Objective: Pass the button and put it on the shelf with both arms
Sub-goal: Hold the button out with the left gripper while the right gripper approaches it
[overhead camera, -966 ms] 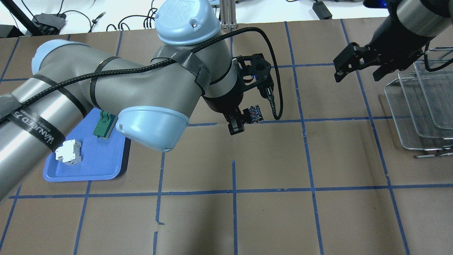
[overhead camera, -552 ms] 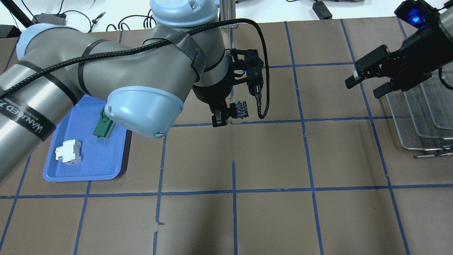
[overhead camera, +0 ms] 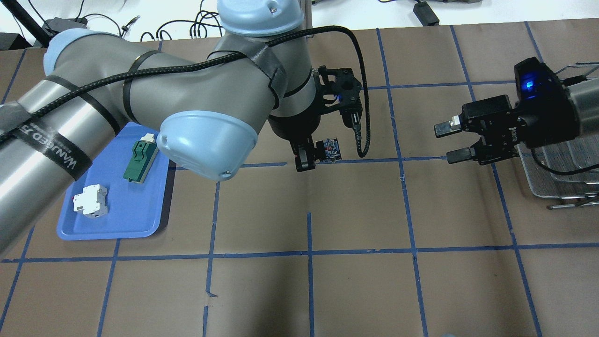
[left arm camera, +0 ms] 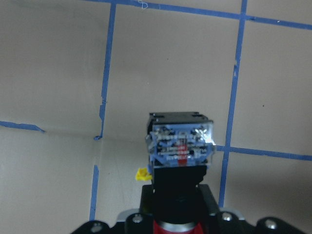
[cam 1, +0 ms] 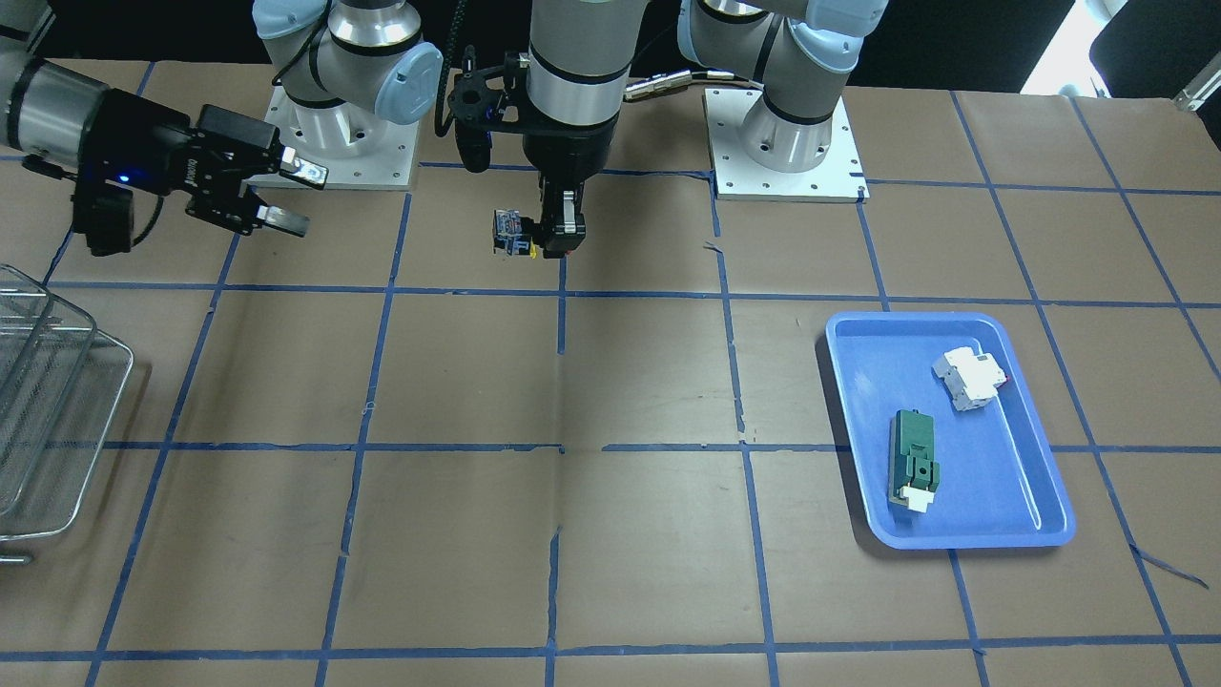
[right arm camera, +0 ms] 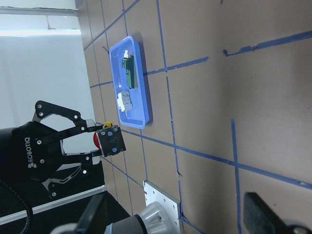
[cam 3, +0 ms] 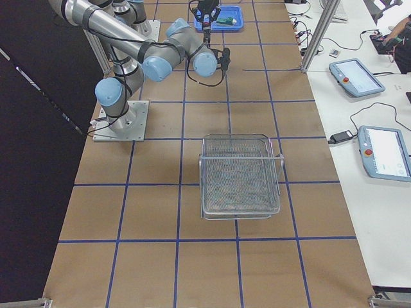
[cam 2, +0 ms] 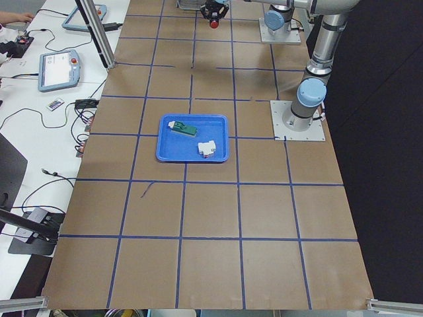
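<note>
My left tool [overhead camera: 314, 154]: clamped on the red-capped end of the button [overhead camera: 330, 150], fingers pointing down, over the middle of the desk [overhead camera: 365, 210] on the side near my base.
Button: off the desk and lying sideways in that grip. Its clear blue-white block sticks out toward my right side (in my left wrist view, that block [left arm camera: 181, 146] faces the camera head-on, with a small yellow tab beside it).
My right tool [overhead camera: 444, 142]: jaws spread wide with nothing between them. It is held roughly level, with its open end turned toward the button, and is well apart from it.
Shelf [overhead camera: 552, 182]: silver wire mesh, standing at my right end of the desk. My right wrist sits over its near corner in the overhead view.
Tray [overhead camera: 126, 210]: blue, on the desk at my left, partly under my left arm in the overhead view.
In the tray: a green block [overhead camera: 139, 159] and a white switch [overhead camera: 91, 201], lying apart from each other.
</note>
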